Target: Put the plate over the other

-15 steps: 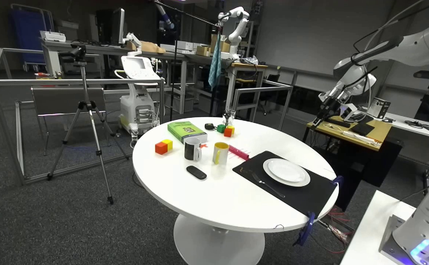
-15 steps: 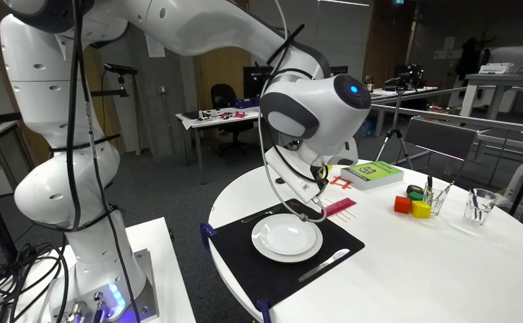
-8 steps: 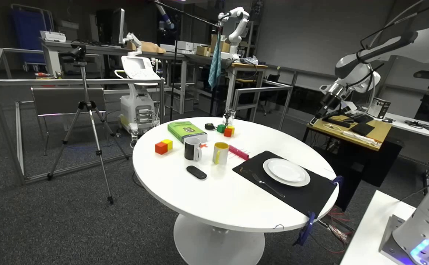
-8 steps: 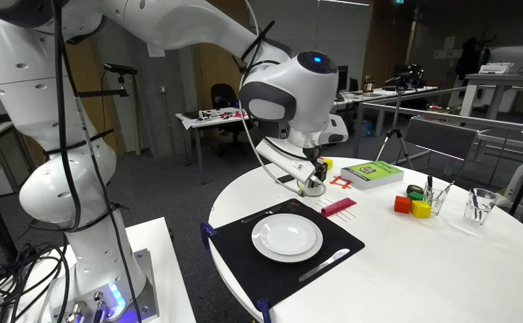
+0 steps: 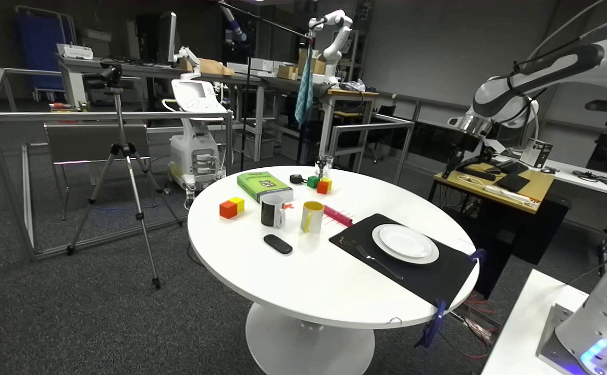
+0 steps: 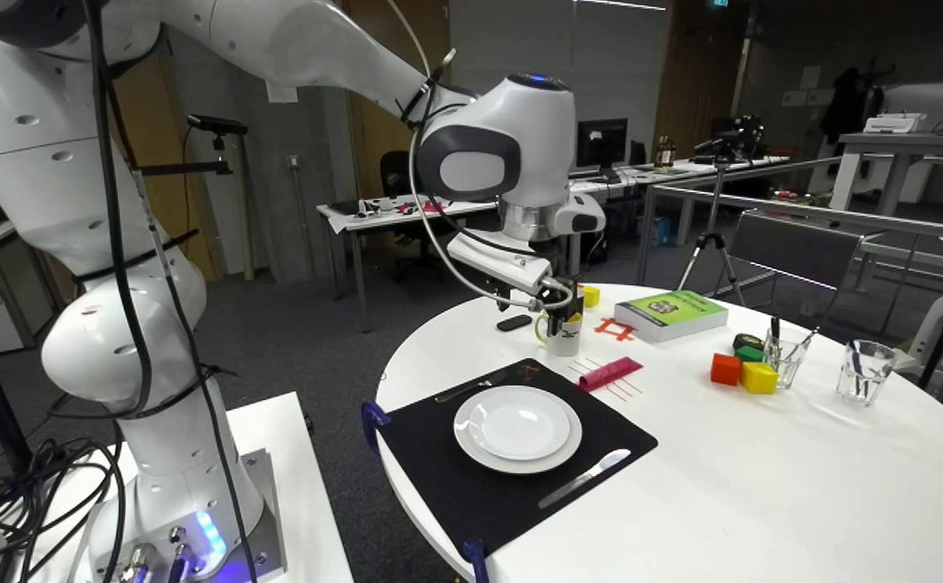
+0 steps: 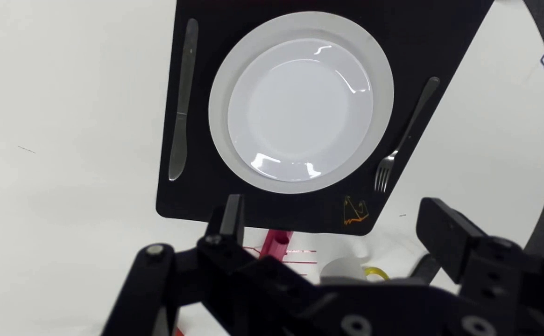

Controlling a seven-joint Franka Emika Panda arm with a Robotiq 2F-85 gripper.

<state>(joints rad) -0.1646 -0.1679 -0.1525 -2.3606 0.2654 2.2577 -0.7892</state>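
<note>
Showed upper plate [image 7: 300, 110] on lower plate [image 7: 218, 112], top centre of wrist frame, and gripper [image 7: 331, 210], with fingers [image 7: 444, 235] wide apart and empty, in lower half; stayed well above upper plate and mug [image 7: 342, 269].

Stands on a white base [image 6: 184, 465], leans back to an elbow [image 6: 26, 34] partly cut off at the top edge, then slopes a forearm [image 6: 317, 48] down to a sharply bent wrist [image 6: 532, 146] in an exterior view. In both exterior views, points a dark gripper [image 7: 332, 205] downward. In the wrist view, holds two fingers [image 7: 445, 238] wide apart, facing each other. Glows blue at base and wrist.
</note>
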